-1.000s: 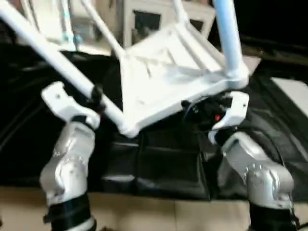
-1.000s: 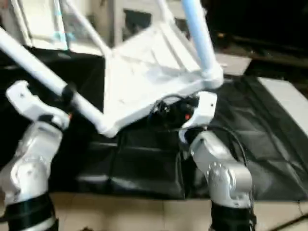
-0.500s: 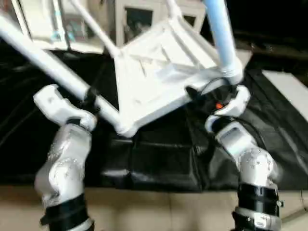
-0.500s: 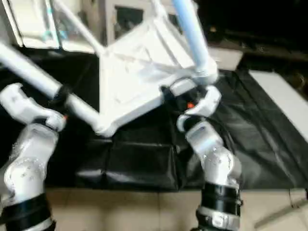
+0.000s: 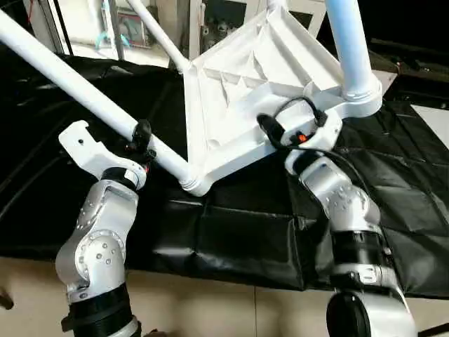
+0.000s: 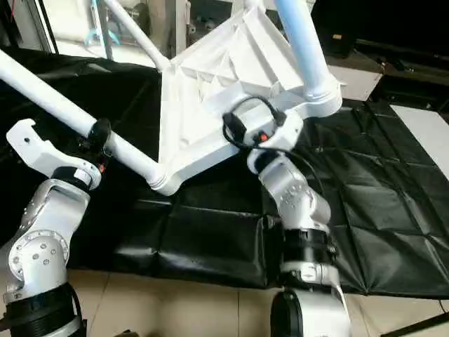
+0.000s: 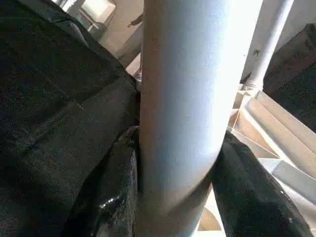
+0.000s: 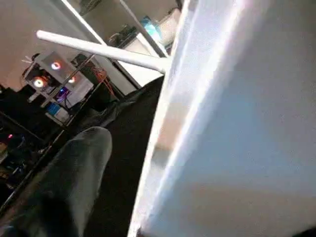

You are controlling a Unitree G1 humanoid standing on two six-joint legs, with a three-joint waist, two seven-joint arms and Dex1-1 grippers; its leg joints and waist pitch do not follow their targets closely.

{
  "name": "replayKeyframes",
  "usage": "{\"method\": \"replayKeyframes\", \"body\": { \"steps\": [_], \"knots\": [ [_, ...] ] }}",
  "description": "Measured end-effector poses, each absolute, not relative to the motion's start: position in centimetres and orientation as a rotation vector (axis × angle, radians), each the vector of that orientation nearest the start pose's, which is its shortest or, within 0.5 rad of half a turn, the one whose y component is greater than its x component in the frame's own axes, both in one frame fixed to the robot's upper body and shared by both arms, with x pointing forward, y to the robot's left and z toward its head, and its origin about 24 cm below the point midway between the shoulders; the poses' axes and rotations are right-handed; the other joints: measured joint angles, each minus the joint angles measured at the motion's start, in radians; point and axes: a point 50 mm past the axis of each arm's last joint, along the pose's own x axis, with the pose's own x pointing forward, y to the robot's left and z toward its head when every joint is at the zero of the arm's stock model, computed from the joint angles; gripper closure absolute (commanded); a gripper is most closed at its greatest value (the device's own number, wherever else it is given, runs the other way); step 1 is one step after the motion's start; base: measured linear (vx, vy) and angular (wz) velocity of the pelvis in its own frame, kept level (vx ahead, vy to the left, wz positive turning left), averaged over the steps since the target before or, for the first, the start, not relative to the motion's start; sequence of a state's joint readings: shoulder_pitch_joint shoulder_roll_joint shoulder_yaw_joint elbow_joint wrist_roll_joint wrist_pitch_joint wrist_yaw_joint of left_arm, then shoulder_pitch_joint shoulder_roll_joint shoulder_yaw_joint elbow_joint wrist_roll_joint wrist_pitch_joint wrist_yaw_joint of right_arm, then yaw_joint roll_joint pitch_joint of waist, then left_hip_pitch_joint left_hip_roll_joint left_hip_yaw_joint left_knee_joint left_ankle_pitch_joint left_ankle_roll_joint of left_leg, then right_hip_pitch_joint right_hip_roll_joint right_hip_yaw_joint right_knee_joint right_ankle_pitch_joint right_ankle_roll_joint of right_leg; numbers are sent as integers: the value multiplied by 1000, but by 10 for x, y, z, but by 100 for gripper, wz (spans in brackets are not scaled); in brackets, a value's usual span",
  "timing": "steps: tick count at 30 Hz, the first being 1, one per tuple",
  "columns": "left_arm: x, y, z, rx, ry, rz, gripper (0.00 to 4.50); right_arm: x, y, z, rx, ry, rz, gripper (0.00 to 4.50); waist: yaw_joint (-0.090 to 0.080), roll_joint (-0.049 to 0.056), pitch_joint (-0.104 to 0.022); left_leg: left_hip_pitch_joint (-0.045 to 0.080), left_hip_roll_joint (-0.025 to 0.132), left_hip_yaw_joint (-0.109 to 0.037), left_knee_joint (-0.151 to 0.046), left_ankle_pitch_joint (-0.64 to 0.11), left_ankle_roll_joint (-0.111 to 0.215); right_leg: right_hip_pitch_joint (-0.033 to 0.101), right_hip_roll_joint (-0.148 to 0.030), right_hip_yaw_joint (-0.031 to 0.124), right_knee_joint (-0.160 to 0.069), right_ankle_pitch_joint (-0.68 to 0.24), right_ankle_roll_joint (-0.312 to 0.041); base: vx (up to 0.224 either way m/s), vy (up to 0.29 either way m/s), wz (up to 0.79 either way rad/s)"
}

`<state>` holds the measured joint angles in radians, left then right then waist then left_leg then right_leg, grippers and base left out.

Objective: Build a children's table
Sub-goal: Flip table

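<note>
The children's table [image 5: 238, 105] hangs tilted above a black sheet, its ribbed underside facing me. Four white legs stick out of its corner sockets. My left gripper [image 5: 140, 139] is shut on the long leg [image 5: 70, 74] that runs up to the left. In the left wrist view that leg [image 7: 182, 98] fills the gap between the black fingers [image 7: 111, 197]. My right gripper [image 5: 284, 140] sits at the top's lower edge, beside the socket of the near right leg [image 5: 347, 49]. In the right wrist view one dark finger [image 8: 74, 182] stands off the white edge [image 8: 237, 138], so the jaws are open.
A black creased sheet [image 5: 231, 239] covers the work table under the children's table, with beige tiles [image 5: 210, 309] at its near edge. A white glass-door cabinet [image 5: 224, 14] stands behind. A white panel [image 5: 435, 119] lies at the right.
The view has shifted. My right arm has swung in closer under the top's edge, its forearm now steeper. The left gripper keeps its hold on the leg.
</note>
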<state>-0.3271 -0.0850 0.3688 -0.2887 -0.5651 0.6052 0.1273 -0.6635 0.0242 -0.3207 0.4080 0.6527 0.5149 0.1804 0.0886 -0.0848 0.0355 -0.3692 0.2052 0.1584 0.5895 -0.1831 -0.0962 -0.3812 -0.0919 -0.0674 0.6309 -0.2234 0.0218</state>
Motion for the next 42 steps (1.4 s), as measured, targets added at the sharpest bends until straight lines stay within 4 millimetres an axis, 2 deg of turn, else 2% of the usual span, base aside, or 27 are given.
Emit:
{"method": "replayKeyframes", "body": {
  "steps": [1, 5, 6, 9, 14, 19, 27, 28, 30, 35, 38, 40, 42],
  "knots": [
    [290, 174, 133, -642, -20, 40, 268, 361, -118, 109, 795, 177, 356, 71, -1, -1, 0, 1, 0, 2, 0, 0, 0, 0, 0, 2, -1, 1, 1, 0, 0, 0],
    [290, 175, 133, -642, -19, 47, 268, 362, -119, 108, 781, 175, 349, 84, -2, -5, 0, 2, 0, 7, 0, 0, 1, -1, 0, 5, -1, 1, 5, 0, 0, 0],
    [290, 175, 133, -642, -18, 48, 268, 363, -120, 107, 777, 174, 346, 111, -2, -5, 0, 2, 0, 8, 0, 0, 1, -1, 0, 5, -1, 1, 6, 0, 0, 0],
    [290, 175, 133, -642, -18, 48, 268, 364, -122, 107, 770, 160, 335, 123, -1, -6, 0, 2, 1, 9, 0, 0, 1, -2, 0, 6, -1, 1, 6, 0, 0, 0],
    [290, 174, 133, -645, -17, 42, 268, 365, -123, 108, 753, 156, 327, 183, -1, -6, 0, 2, 1, 10, 0, 0, 1, -2, 0, 6, -1, 3, 4, 0, 0, 0],
    [290, 173, 131, -650, -10, 43, 268, 369, -122, 111, 743, 149, 318, 211, -1, -7, 1, 2, 1, 11, 0, 0, 1, -3, 0, 6, -1, 2, 6, 0, 0, 0],
    [290, 171, 130, -649, 1, 36, 268, 371, -123, 116, 704, 127, 311, 217, 1, -10, 1, 2, 1, 11, 1, 0, 1, -3, 0, 6, -1, 3, 5, 0, 0, 0],
    [291, 171, 130, -650, 2, 35, 233, 372, -123, 118, 695, 123, 310, 218, 1, -10, 1, 2, 1, 11, 1, 0, 1, -3, 0, 6, -1, 3, 5, 0, 0, 0],
    [290, 171, 128, -658, 11, 30, 198, 374, -123, 123, 661, 110, 309, 218, 1, -12, 2, 1, 1, 11, 1, 0, 1, -3, 0, 6, -1, 3, 5, 0, 0, 0],
    [287, 170, 118, -638, 78, 17, 151, 382, -128, 146, 505, 19, 271, 225, 3, -20, 7, -3, 2, 11, 1, 0, 0, -6, 0, 6, -2, 6, 2, 0, 0, 0],
    [287, 169, 112, -628, 115, 16, 124, 384, -126, 158, 447, -27, 266, 245, 3, -26, 10, -10, 2, 11, 4, 2, -3, -11, 1, 6, -2, 7, 3, 0, 0, 0],
    [286, 169, 110, -625, 122, 19, 113, 386, -128, 166, 432, -54, 256, 248, 3, -26, 10, -19, 2, 11, 6, 2, -2, -19, 1, 6, -2, 11, 8, 0, 0, 0],
    [285, 171, 109, -612, 133, 22, 103, 387, -132, 169, 415, -70, 230, 263, 5, -29, 11, -21, 2, 11, 8, 3, 1, -20, 1, 6, -2, 13, 10, 0, 0, 0]
  ]
}}
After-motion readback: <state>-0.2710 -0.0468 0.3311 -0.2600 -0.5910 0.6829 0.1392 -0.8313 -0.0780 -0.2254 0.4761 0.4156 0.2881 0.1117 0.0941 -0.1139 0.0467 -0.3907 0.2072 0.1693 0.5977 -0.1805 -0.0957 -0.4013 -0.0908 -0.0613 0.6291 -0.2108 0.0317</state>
